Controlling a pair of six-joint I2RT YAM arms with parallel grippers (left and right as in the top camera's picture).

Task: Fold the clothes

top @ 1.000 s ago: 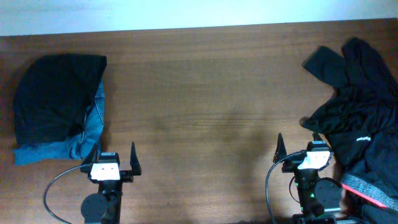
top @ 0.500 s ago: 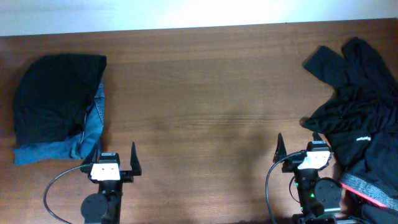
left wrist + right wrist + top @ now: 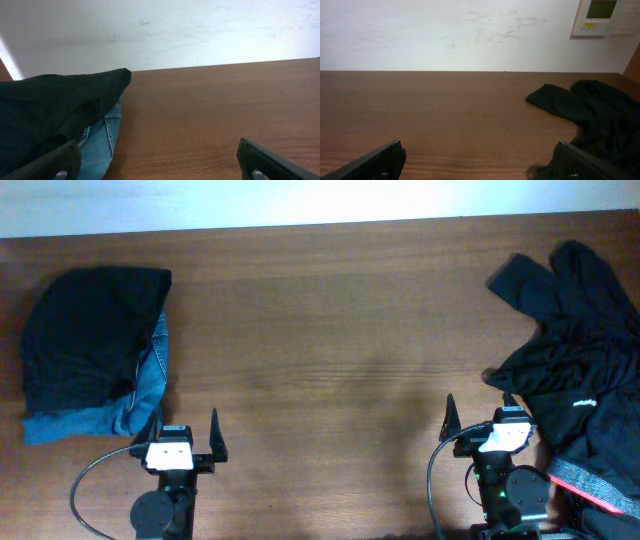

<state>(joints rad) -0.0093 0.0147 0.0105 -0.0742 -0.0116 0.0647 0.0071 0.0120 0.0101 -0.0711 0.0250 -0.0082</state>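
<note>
As both gape, left hand (image 3: pixel 185 422), right hand (image 3: pixel 480 410) empty

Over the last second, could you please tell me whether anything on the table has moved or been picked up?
Nothing visibly changed. The left tool and the right tool are open and empty as before. The black and denim stack on the left and the loose black pile on the right lie where they were.
</note>
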